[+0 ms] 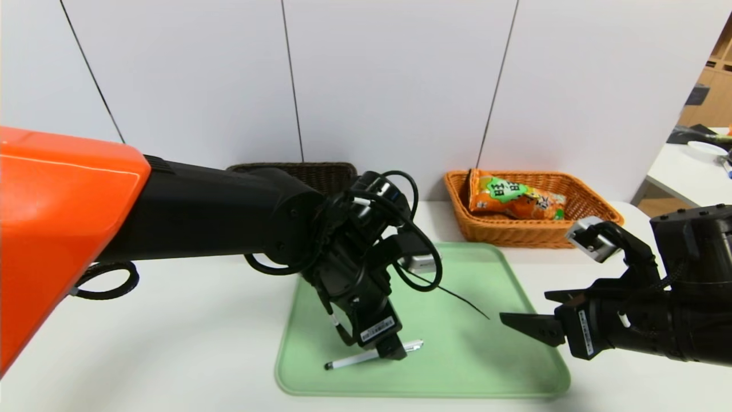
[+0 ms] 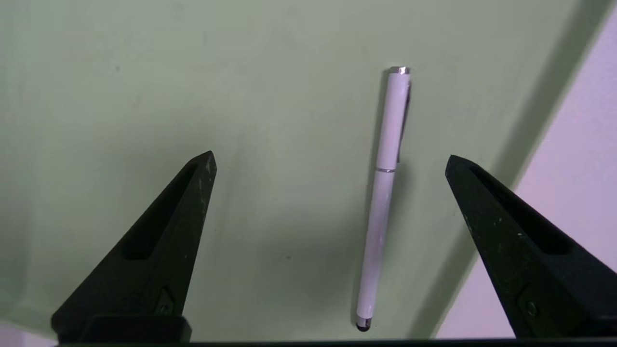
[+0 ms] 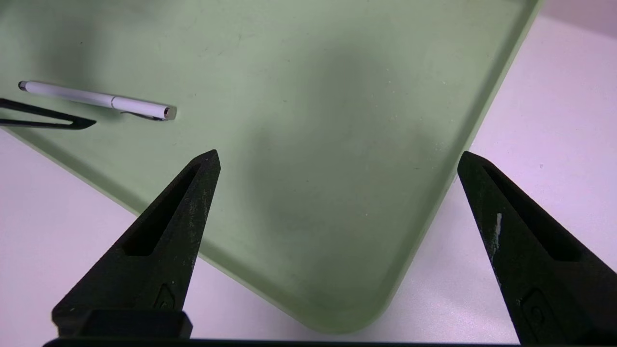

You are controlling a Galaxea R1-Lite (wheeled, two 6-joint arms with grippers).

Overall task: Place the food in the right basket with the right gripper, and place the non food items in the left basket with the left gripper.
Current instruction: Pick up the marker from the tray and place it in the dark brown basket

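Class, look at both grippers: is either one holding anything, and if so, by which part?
Nothing is held. The left gripper hangs open over the white pen lying on the green tray; the right gripper is open and empty at the tray's edge.

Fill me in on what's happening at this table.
The robot is sorting items into baskets. The snack bag already lies in the orange-tan basket. The left claw is open above a white pen on the green tray, not gripping it. The right claw hangs open and empty over the tray's corner. The dark basket sits behind the left arm.
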